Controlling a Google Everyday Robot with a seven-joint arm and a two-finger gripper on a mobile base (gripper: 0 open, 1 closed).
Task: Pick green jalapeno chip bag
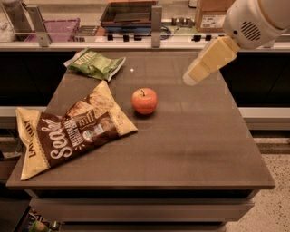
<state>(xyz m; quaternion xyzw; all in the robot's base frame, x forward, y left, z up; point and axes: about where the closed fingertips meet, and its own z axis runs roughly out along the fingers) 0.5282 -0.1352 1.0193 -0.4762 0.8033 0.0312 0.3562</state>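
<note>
The green jalapeno chip bag [96, 64] lies flat at the far left corner of the brown table [190, 145], light green and crinkled with white lettering. My gripper [192, 77] hangs above the far right part of the table, at the end of a cream-coloured arm that comes in from the upper right. It is well to the right of the green bag, with bare table between them, and a little right of and beyond the apple. Nothing shows in it.
A red apple [144, 100] stands near the table's middle. A large brown and cream "Sea Salt" bag [68, 131] lies at the left front. Behind the table runs a counter with a dark tray [129, 12], a purple bin [52, 27] and a cardboard box [213, 13].
</note>
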